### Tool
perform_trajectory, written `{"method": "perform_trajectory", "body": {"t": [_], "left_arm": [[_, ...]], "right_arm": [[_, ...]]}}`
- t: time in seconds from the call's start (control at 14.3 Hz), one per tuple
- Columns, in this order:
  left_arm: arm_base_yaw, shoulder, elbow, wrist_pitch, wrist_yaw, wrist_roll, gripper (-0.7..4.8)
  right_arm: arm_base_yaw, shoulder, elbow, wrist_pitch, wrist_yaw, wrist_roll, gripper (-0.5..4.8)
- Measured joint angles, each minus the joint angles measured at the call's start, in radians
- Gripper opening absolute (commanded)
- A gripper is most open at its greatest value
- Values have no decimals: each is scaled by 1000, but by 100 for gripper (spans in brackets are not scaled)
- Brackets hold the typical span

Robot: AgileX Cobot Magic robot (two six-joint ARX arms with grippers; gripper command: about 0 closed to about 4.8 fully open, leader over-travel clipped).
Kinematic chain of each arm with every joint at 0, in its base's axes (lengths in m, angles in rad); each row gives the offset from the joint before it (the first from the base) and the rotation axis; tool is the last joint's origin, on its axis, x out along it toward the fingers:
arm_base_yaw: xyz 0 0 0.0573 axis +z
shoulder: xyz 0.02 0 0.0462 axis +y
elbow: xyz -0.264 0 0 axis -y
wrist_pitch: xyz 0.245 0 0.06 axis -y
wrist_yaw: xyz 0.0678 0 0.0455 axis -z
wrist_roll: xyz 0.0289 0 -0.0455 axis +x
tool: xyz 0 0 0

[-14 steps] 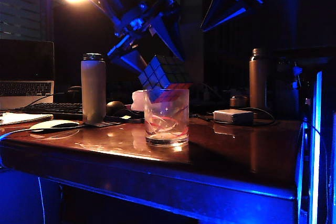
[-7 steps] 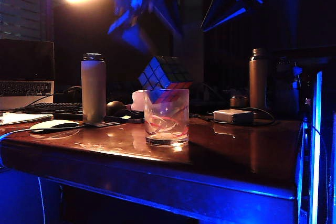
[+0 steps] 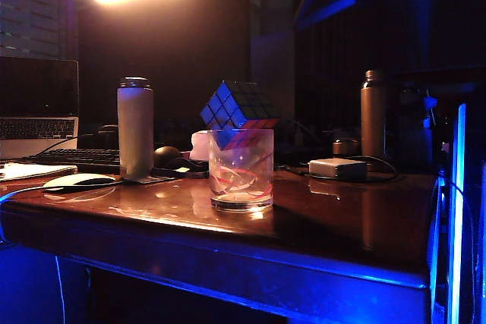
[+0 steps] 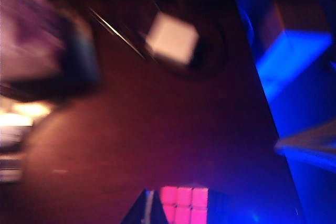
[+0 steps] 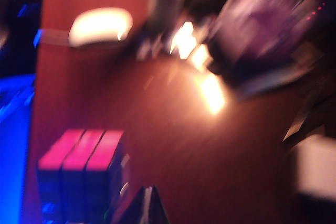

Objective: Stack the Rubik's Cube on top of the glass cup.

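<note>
At the table's near edge (image 3: 228,244) there is bare wood in front of the glass cup (image 3: 241,169), which stands well in from the lip; the Rubik's Cube (image 3: 238,105) sits tilted on the cup's rim, one corner dipping into the mouth, nothing holding it; the stacking step looks done, and what remains, as I judge it, is only to draw both arms clear without knocking the cube; beside the cup, to the exterior view's left, stands a grey bottle (image 3: 135,128), and to its right, farther back, a small white box (image 3: 338,168) with a cable and a darker bottle (image 3: 373,114); open tabletop lies on both sides of the cup; the left gripper (image 4: 148,208) shows only as dark fingertips near the pink face of the cube, closed on nothing; the right gripper (image 5: 148,207) also hangs above the table near the cube, too blurred to tell its opening.
</note>
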Motion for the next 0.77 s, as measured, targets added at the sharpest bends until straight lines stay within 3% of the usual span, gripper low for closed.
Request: {"method": "perform_trajectory", "body": {"t": [0.35, 0.56, 0.77], "left_arm": [[-1, -332, 1, -42, -151, -15, -4], [-1, -537, 2, -253, -253, -8, -3], [-1, -704, 0, -344, -313, -46, -3]], "right_arm": [[0, -180, 1, 42, 54, 9, -1], [0, -249, 1, 41, 55, 32, -1], [0, -245, -1, 40, 55, 75, -1]]}}
